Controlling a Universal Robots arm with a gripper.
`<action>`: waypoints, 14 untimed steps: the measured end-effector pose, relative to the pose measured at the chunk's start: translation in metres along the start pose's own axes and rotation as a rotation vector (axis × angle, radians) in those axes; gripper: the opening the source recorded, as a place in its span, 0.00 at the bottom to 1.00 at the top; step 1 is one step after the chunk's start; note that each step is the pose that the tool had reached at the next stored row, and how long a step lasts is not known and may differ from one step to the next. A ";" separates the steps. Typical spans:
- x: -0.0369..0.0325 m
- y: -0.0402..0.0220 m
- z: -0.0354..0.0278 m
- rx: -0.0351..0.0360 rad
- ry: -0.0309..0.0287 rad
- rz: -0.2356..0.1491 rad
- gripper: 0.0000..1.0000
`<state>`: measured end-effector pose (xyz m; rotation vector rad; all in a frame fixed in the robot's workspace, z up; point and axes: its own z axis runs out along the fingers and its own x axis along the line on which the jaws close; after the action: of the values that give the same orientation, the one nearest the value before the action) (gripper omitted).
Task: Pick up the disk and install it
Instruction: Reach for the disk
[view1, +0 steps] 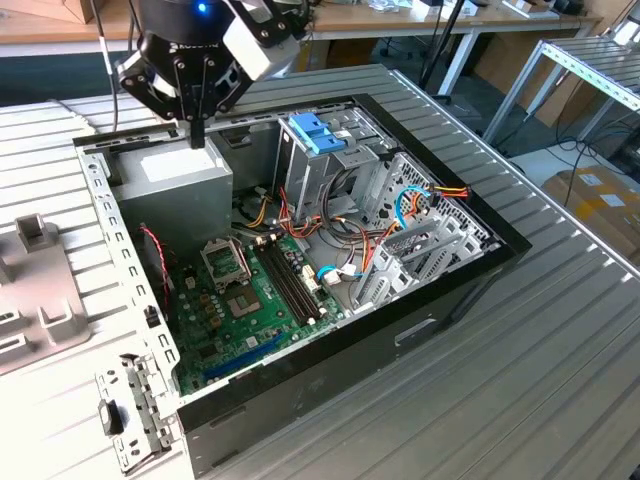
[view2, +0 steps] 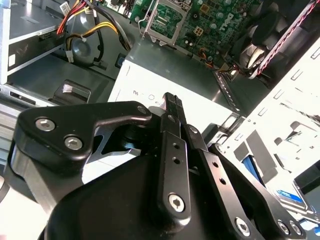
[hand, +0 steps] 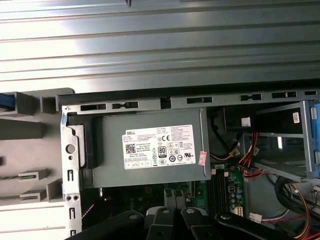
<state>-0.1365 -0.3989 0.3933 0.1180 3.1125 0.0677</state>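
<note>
Where the black two-finger tool (view1: 197, 138) hangs: about 11 o'clock in the exterior view, tips down over the grey metal power-supply box with a white label (view1: 170, 175); whether they touch it cannot be told.
Tool state: fingers (view2: 172, 107) pressed together into one bar, nothing held.
Place of the blue-framed disk (hand: 6, 102): a bright blue carrier edge, cut by the border of the first wrist view, at the pale grey plastic fixture (hand: 25, 130) outside the case's perforated rear wall, well apart from the tool.
Case: open black computer case (view1: 420, 320) on the ribbed grey metal tabletop (view1: 540, 380).
Inside, exterior view: power-supply box at the 10 o'clock corner; green motherboard (view1: 240, 300) toward 7 o'clock; paler blue plastic bracket with two tabs (view1: 315, 132) at 12 o'clock, atop the metal drive cage (view1: 340, 175).
Fixture, exterior view: 9 o'clock, beside the case.
</note>
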 end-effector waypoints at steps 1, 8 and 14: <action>0.0005 -0.0001 0.0000 0.0000 0.0000 0.000 0.11; 0.0037 -0.0003 -0.0001 0.0000 0.0000 0.000 0.11; 0.0057 -0.0004 -0.0002 0.0000 0.0000 0.000 0.11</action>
<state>-0.1423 -0.3989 0.3933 0.1180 3.1125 0.0676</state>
